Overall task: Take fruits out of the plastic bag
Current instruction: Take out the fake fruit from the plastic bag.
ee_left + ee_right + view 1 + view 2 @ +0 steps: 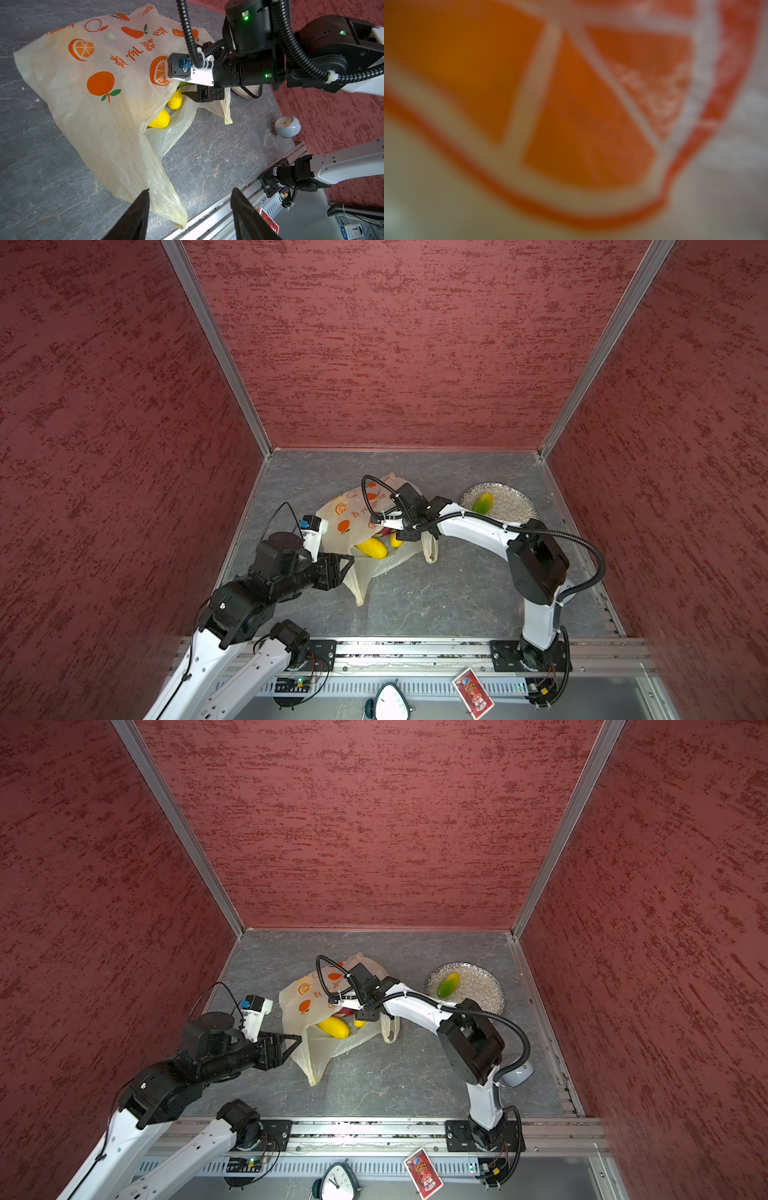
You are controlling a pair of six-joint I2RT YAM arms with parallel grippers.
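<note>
Fingers of the left gripper (347, 570) are spread with nothing in them, parked high above the near edge of the plastic bag (343, 510). The bag lies on the desk (436, 597) in both top views. The right gripper (395, 532) is poked into the bag's mouth, where a yellow mango (371, 548) shows. A green-yellow mango (483, 502) sits on the speckled plate (515, 510), well apart from the bag.

Left wrist view: spread fingers (141, 209), and the bag's lower corner lies well below them, not clamped. A lemon-like fruit (175, 100) sits right at the right gripper's tip, and those fingers are open.

Right wrist view: just a blurry printed orange slice (571, 104) on the bag, super close.
</note>
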